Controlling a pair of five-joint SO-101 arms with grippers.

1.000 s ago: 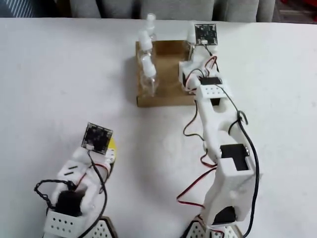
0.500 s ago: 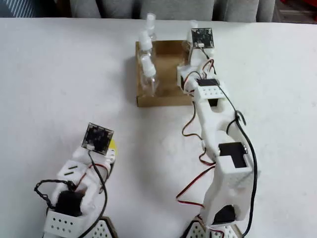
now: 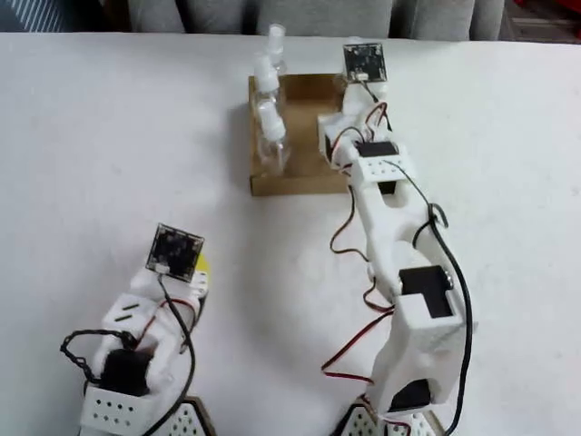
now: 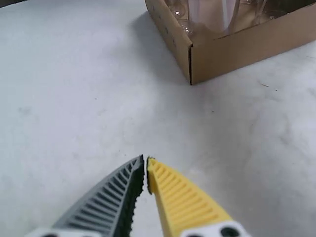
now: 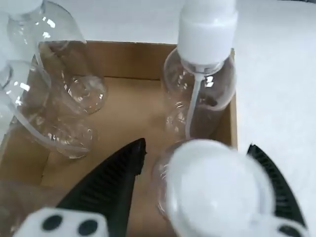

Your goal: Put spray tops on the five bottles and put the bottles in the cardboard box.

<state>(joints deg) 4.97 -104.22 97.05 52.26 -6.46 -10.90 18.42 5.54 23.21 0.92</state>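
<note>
Overhead: box [image 3: 304, 145] at far middle of table [image 3: 109, 136], capped bottles [image 3: 270, 136] along one wall. Right arm [image 3: 390, 209] stretched over box; left arm [image 3: 154, 309] well apart from it.

Left wrist: left gripper [image 4: 145, 168] closed, tips touching, holding nothing, above bare table.

Right wrist: right gripper [image 5: 196, 148] spread, jaws either side of a capped bottle [image 5: 217, 192] standing in box, one jaw clear of it. Second bottle [image 5: 200, 84] just behind, in corner.

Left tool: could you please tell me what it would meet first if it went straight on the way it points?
Probably the bare table just ahead of the left tool, which seems tilted downward; depth is unclear. Farther along stands the cardboard box.
</note>
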